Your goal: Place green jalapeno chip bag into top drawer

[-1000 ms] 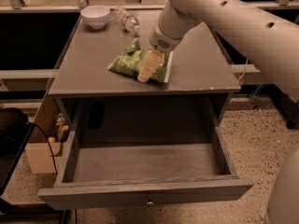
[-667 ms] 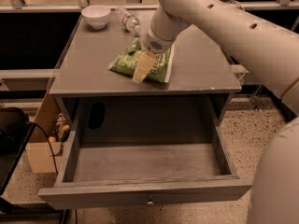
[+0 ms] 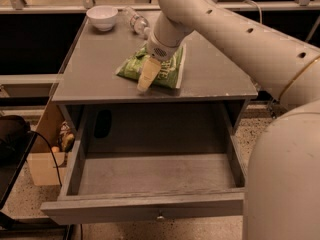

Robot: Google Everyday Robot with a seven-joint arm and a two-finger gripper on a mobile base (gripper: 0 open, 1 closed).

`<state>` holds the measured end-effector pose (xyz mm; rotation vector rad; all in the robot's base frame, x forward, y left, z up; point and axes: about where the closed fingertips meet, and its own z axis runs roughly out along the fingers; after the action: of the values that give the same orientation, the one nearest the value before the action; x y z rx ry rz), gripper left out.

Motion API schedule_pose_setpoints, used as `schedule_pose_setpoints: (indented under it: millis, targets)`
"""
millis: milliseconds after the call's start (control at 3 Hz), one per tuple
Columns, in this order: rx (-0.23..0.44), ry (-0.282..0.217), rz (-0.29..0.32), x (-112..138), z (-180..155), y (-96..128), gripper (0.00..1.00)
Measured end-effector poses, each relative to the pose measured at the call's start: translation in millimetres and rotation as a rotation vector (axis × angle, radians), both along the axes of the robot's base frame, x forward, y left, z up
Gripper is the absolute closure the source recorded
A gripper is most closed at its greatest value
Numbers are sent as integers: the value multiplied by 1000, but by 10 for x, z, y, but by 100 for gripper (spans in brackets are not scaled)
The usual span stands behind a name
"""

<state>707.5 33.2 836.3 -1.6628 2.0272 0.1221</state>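
Observation:
The green jalapeno chip bag lies flat on the grey table top, near its front middle. My gripper reaches down from the upper right and sits over the bag's front left part, its tip close to the table's front edge. The top drawer is pulled out wide open below the table top, with its knob on the front panel. The drawer's inside holds nothing that I can see.
A white bowl stands and a clear plastic bottle lies at the back of the table top. A cardboard box on the floor and a dark bag on a black stand sit to the left. My arm crosses the right side.
My gripper has moved a little left and toward the table's front edge, over the bag. The bag and the drawer have not moved.

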Motion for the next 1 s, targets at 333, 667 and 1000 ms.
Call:
schedule_pose_setpoints:
  millis: [333, 667, 1000]
  targets:
    - [-8, 23, -2, 25, -110, 28, 3]
    - [-8, 23, -1, 25, -110, 28, 27]
    - [-8, 23, -1, 25, -110, 28, 50]
